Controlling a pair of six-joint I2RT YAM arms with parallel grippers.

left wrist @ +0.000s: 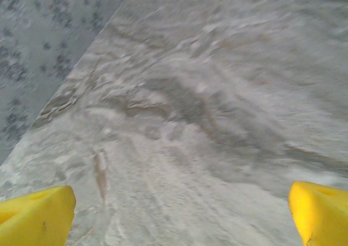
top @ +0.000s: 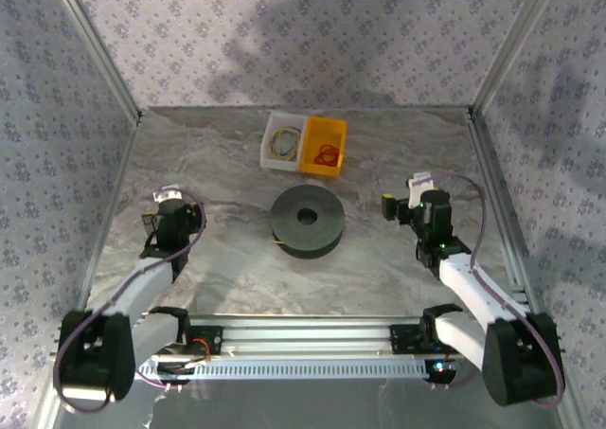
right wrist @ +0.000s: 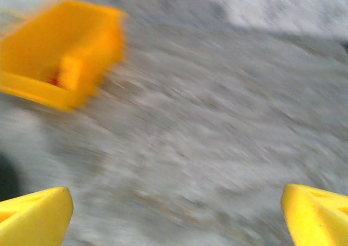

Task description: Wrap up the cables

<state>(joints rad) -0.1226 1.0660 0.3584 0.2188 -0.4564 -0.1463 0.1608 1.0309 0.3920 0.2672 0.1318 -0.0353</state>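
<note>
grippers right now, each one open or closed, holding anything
left gripper: open, holding nothing.
right gripper: open, holding nothing.

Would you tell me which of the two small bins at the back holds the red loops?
The yellow bin, on the right of the pair; the white bin beside it holds yellowish loops.

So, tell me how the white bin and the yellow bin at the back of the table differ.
Colour and place: the white bin stands on the left in the top view, and the yellow bin stands on the right.
Contents: the white bin holds thin yellowish loops, while the yellow bin holds red loops.
Shared: both are small open-topped bins, set side by side and touching, behind the dark grey spool.
</note>
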